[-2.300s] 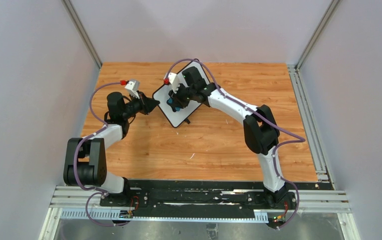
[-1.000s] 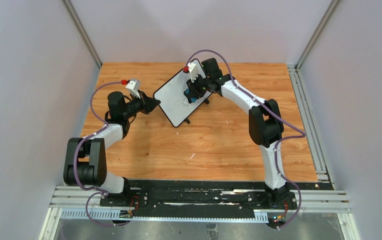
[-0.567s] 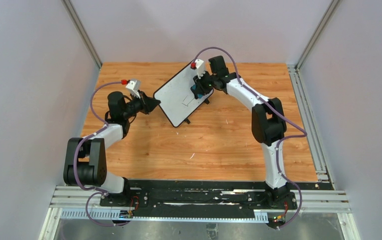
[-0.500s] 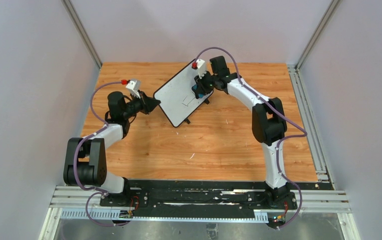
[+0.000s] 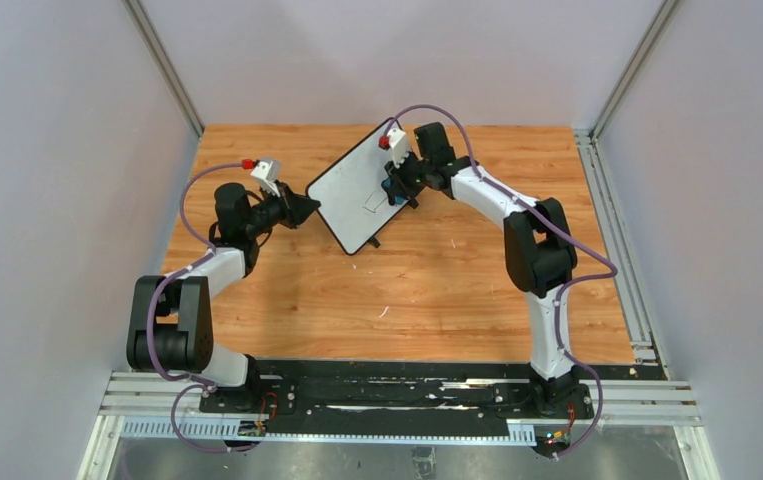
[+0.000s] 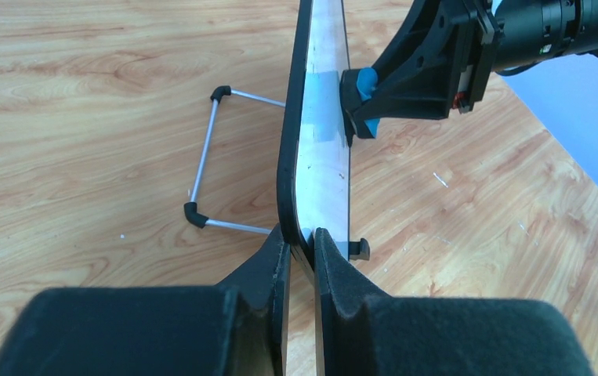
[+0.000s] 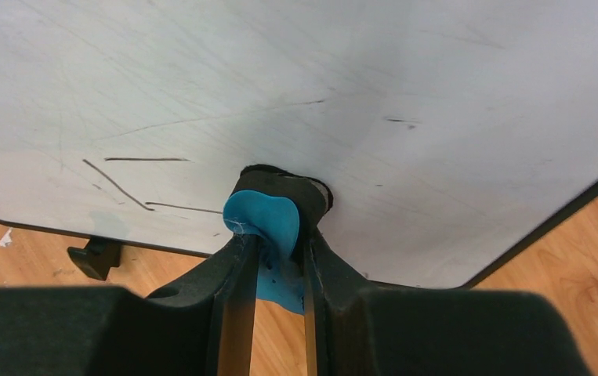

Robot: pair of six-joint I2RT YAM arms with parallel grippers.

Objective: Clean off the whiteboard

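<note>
We are mid-wipe. Our left jaws pinch the edge of the whiteboard (image 5: 349,200), steadying it tilted on the counter (image 5: 437,290); our right jaws clamp the blue eraser (image 7: 268,223) against its face. Next, probably, a sweep over the black strokes (image 7: 143,160) just beside those jaws.

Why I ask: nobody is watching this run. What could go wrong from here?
1. The left fingers pinch only the thin edge of the whiteboard; a push from the eraser could twist it loose.
2. The right fingers hold the eraser near their tips; it may slip.
3. Black strokes beside it could get missed.
</note>
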